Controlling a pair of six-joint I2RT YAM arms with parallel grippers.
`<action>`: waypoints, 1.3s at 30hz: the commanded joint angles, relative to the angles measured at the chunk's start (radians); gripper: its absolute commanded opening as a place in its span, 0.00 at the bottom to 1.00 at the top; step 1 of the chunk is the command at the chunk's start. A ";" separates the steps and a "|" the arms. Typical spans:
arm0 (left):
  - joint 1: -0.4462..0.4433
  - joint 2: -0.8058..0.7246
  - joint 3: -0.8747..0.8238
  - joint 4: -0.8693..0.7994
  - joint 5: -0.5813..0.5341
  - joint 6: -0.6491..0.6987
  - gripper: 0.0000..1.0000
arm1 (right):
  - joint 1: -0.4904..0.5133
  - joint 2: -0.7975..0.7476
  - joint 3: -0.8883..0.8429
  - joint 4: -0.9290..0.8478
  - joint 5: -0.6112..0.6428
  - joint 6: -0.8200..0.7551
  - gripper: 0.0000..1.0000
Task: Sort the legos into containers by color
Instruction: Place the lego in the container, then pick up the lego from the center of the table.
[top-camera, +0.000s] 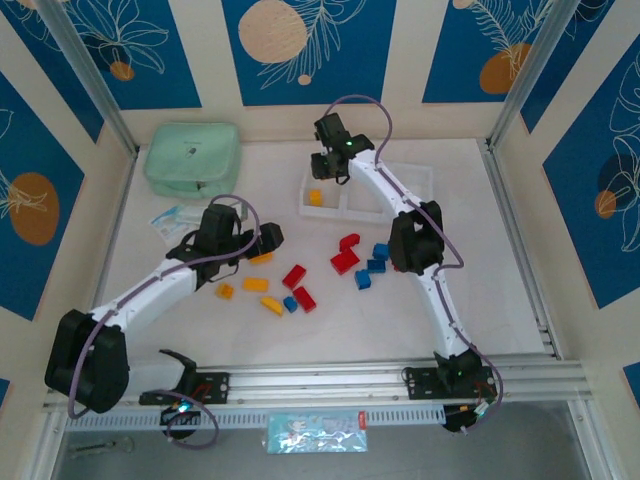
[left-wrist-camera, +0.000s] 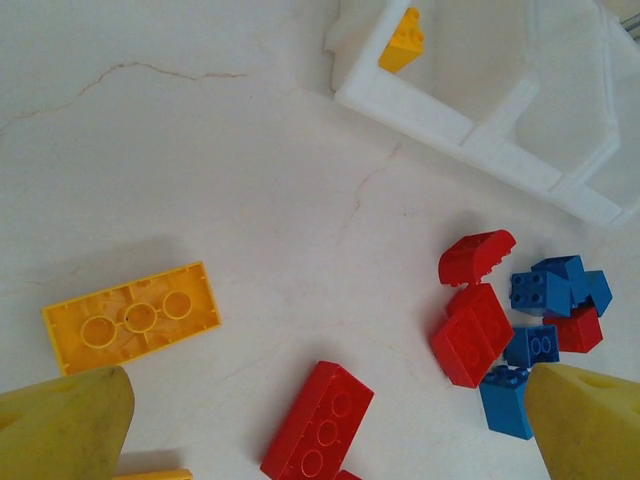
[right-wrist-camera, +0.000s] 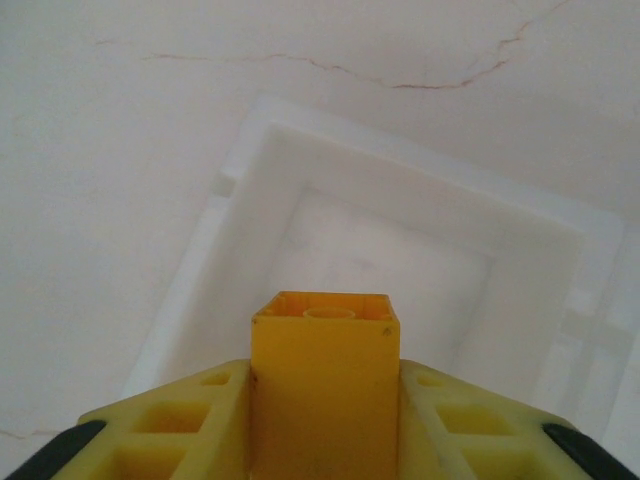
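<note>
1. Item in hand: one yellow brick (right-wrist-camera: 325, 340). It sits between the two yellow fingers (right-wrist-camera: 160, 430) of the right jaws, raised above the floor of the left-end compartment (right-wrist-camera: 400, 270) of the white tray (top-camera: 418, 180).
2. Right jaws: set narrow, with both fingers flush against the brick's sides. I read this as a grip on the brick. I cannot tell whether it is slackening.
3. Tray: another yellow brick already lies in the left-end compartment. In the top view the right arm covers part of the other two compartments, and what shows of them is bare.
4. Loose stock: red bricks (top-camera: 294, 276), blue bricks (top-camera: 375, 266) and yellow bricks (top-camera: 256, 284) lie scattered on the desk (top-camera: 480, 270), between the arms and on the near side of the tray.
5. Left jaws: spread as wide as they go and holding nothing, they hover over the desk. A long yellow brick (left-wrist-camera: 130, 318) lies near the left-hand finger (left-wrist-camera: 60, 425), and a red brick (left-wrist-camera: 318, 420) lies under the gap.
6. Step in hand, in my judgement: depositing a yellow piece. The task is at an early stage, with nearly every brick unsorted.
7. Next move calls for parting the right jaws so that the brick drops inside the walls, then lifting straight up clear of the rim. The left jaws then need to centre on a single brick. The red and blue cluster is tightly packed, so there is a risk of catching two.
</note>
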 joint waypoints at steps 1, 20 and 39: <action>-0.012 0.017 0.041 0.025 0.019 0.003 1.00 | -0.001 0.032 0.055 -0.050 0.011 -0.019 0.40; -0.011 -0.046 0.042 -0.054 0.012 0.016 1.00 | 0.102 -0.195 -0.174 -0.009 -0.046 0.010 0.59; -0.009 -0.346 -0.073 -0.373 -0.144 -0.006 1.00 | 0.298 -0.417 -0.634 0.119 -0.215 0.122 0.71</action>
